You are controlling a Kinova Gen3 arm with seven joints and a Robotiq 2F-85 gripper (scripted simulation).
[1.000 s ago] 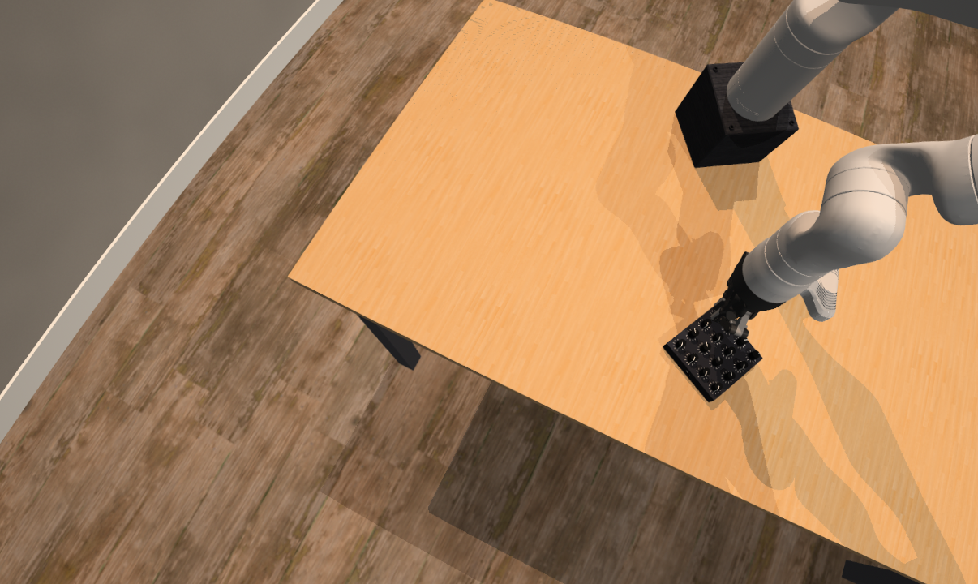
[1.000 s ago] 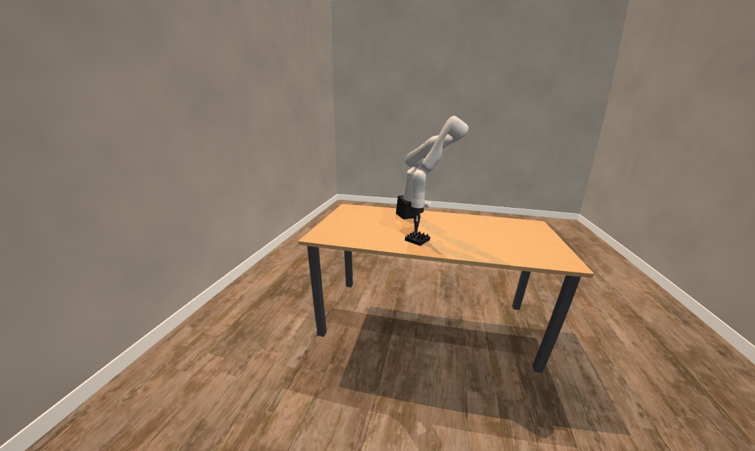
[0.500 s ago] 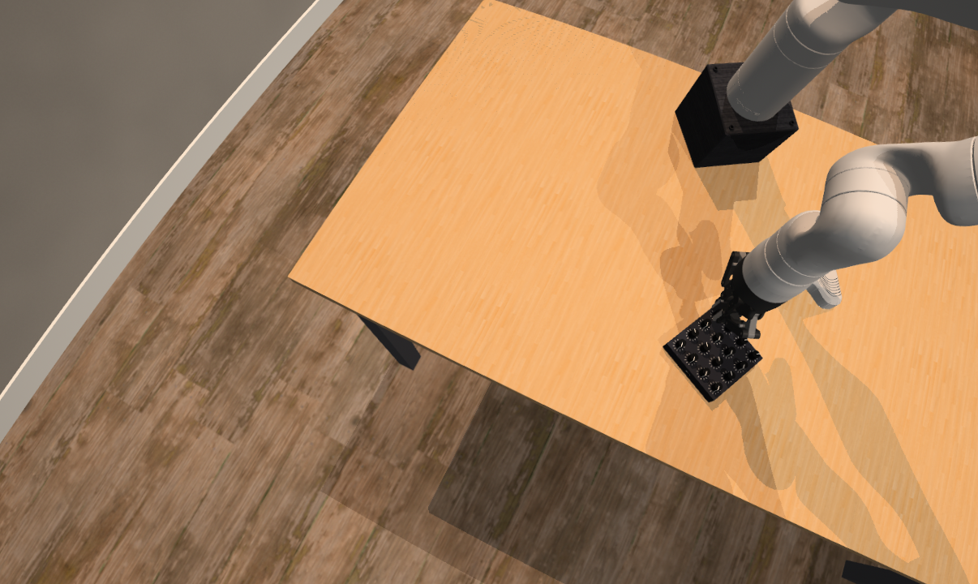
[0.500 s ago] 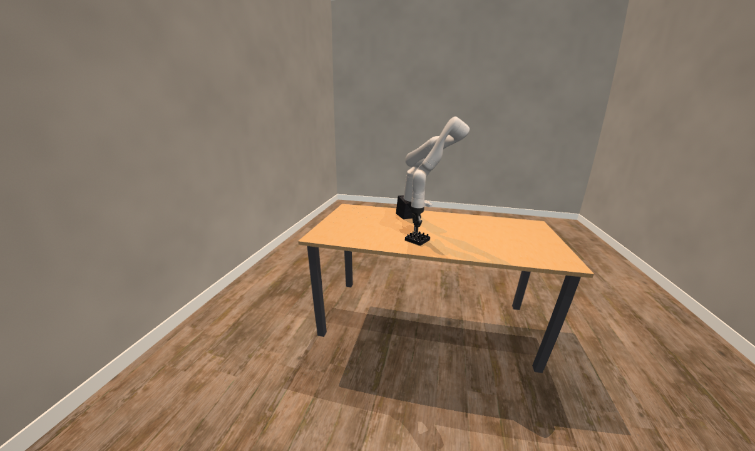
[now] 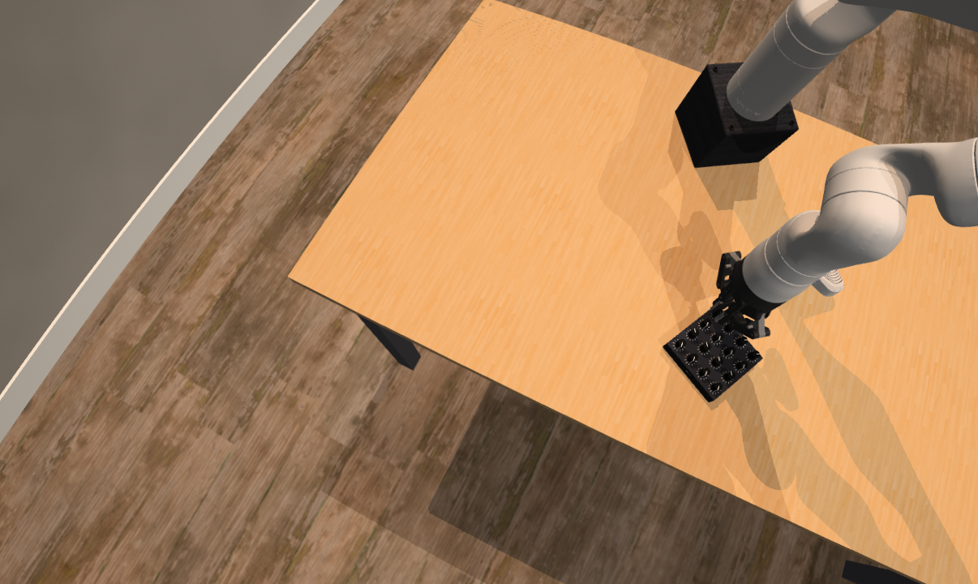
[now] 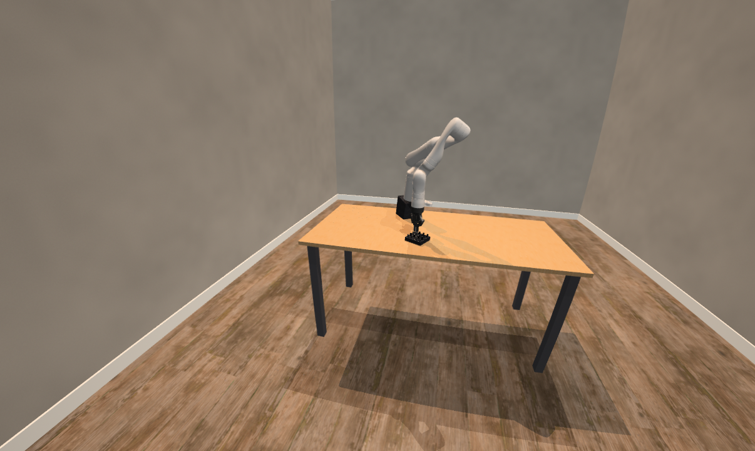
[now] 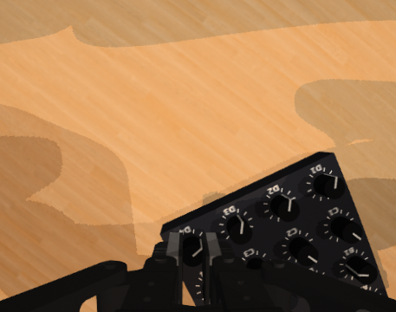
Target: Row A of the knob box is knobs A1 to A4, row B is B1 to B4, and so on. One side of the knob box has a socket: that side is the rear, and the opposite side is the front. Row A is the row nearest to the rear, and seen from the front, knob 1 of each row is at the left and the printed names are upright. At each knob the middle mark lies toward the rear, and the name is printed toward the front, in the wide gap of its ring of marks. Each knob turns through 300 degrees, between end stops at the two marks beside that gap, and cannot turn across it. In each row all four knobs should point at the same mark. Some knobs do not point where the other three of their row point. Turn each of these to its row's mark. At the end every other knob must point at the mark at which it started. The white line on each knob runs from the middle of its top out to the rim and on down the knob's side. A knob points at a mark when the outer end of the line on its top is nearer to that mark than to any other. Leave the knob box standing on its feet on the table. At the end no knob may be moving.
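The black knob box (image 5: 711, 355) stands on the orange table near its front edge. It also shows in the exterior view (image 6: 417, 238) and in the wrist view (image 7: 290, 231). It carries several black knobs with white lines in rows. My gripper (image 7: 192, 250) points down at the box's corner nearest the arm and is shut on the corner knob (image 7: 192, 249). That knob's white line points up and to the right in the wrist view. Some printed names can be read in the wrist view. The gripper also shows in the top view (image 5: 728, 319). My fingers hide the knobs behind them.
The arm's black base block (image 5: 735, 112) stands at the table's far edge. The table's front edge (image 5: 551, 406) runs close to the box. Arm shadows fall across the table top.
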